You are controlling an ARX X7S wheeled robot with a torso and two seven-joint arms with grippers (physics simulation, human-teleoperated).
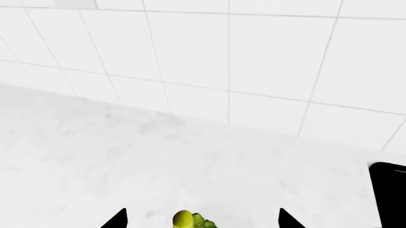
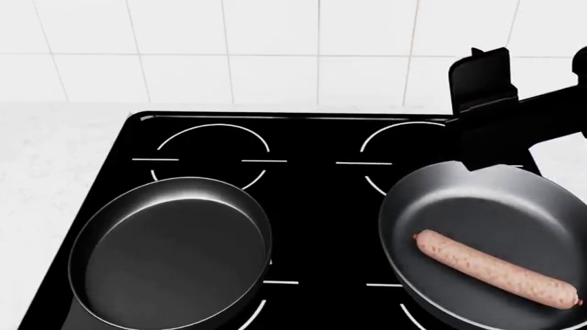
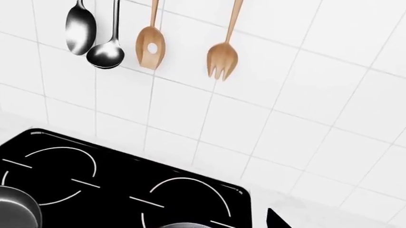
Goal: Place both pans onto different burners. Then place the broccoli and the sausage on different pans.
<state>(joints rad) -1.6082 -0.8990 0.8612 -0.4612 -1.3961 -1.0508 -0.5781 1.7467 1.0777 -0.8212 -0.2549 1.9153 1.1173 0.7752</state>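
On the glossy black cooktop I am seeing both pans sitting over front burners: the left pan is lying empty, dark grey with a lighter rim, and the right pan is carrying the sausage, a pale pink speckled cylinder lying slantwise across its floor. The two rear burners are showing bare as thin white circles. The broccoli, lumpy yellow-green, is resting on the white marbled worktop between the spread tips of my left end effector, which is standing open around it. My right end effector is hanging above the right pan's far side; I cannot tell whether it is open or closed. White tiles are covering the wall, with spoons and wooden utensils hanging there
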